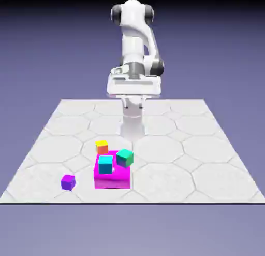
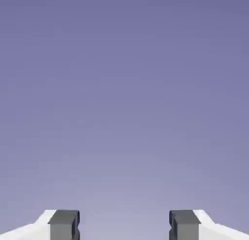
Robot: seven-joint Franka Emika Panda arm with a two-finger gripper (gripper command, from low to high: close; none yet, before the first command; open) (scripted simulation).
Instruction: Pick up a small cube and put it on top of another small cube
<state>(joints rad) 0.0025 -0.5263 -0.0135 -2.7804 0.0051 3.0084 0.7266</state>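
The small purple cube (image 1: 68, 182) lies alone on the tiled table, toward the exterior view's left and near the front edge. The dark teal-green cube (image 1: 124, 157) sits tilted at the back right corner of the magenta block; whether it rests on the block or behind it I cannot tell. My gripper (image 1: 133, 89) hangs high above the table's far side, well away from both cubes. In the hand view the gripper (image 2: 124, 227) is open, with its two grey fingertips (image 2: 63, 224) wide apart and only the plain backdrop between them.
A large magenta block (image 1: 111, 178) stands near the table's front middle with a bright cyan cube (image 1: 105, 164) on it. An orange-yellow cube (image 1: 102, 146) sits just behind the block. The table (image 1: 207, 161) is laid with pale octagonal tiles.
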